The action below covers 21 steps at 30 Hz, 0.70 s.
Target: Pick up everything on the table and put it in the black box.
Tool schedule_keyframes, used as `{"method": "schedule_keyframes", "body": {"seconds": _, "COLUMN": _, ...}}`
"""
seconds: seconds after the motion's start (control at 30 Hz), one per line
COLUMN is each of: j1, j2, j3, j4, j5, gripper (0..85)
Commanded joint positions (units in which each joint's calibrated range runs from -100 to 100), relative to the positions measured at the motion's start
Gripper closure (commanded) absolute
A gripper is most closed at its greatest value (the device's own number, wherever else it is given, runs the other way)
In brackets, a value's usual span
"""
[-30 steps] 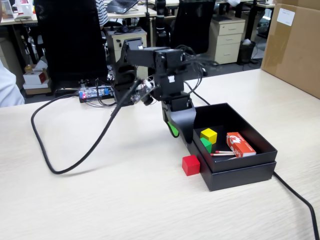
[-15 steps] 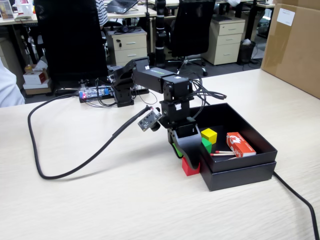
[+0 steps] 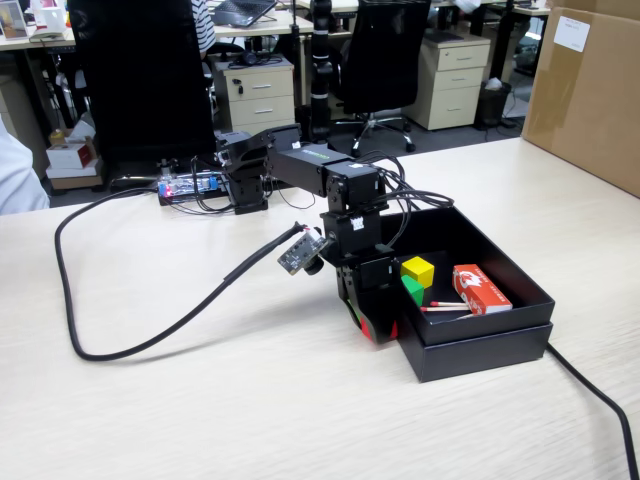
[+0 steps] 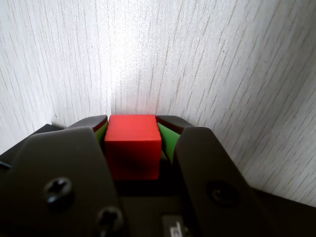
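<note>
A red cube (image 4: 133,143) rests on the beige table (image 3: 250,400), just left of the black box (image 3: 480,345) in the fixed view. My gripper (image 4: 132,118) stands straight down over the cube, with a green-padded jaw pressed against each side of it. In the fixed view the gripper (image 3: 370,325) hides most of the red cube (image 3: 379,329). Inside the black box lie a yellow cube (image 3: 418,270) and a green cube (image 3: 412,290).
A red-orange matchbox (image 3: 480,288) and matchsticks (image 3: 445,306) also lie in the box. A thick black cable (image 3: 150,330) loops over the table's left half. A brown carton (image 3: 590,90) stands at the far right. Another cable (image 3: 600,405) runs off at the front right.
The arm has reached forward and come down. The gripper, open above the table beside the box a second ago, now sits on the table with its jaws around the red cube.
</note>
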<state>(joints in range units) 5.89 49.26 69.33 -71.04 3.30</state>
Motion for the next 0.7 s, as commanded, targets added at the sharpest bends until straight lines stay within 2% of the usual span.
{"method": "schedule_keyframes", "body": {"seconds": 0.0, "j1": 0.00, "j2": -1.69, "j3": 2.57, "j4": 1.37, "j5": -0.63, "gripper": 83.4}}
{"method": "schedule_keyframes", "body": {"seconds": 0.1, "j1": -0.39, "j2": -5.82, "j3": 1.75, "j4": -1.49, "j5": -0.10, "gripper": 84.6}}
{"method": "schedule_keyframes", "body": {"seconds": 0.33, "j1": -0.20, "j2": -36.35, "j3": -6.68, "j4": -4.51, "j5": 0.63, "gripper": 84.6}}
{"method": "schedule_keyframes", "body": {"seconds": 0.47, "j1": 6.35, "j2": -57.35, "j3": -17.38, "j4": -4.51, "j5": 0.68, "gripper": 84.6}}
{"method": "schedule_keyframes", "body": {"seconds": 0.67, "j1": 11.87, "j2": -54.02, "j3": -17.83, "j4": -4.16, "j5": 1.42, "gripper": 84.6}}
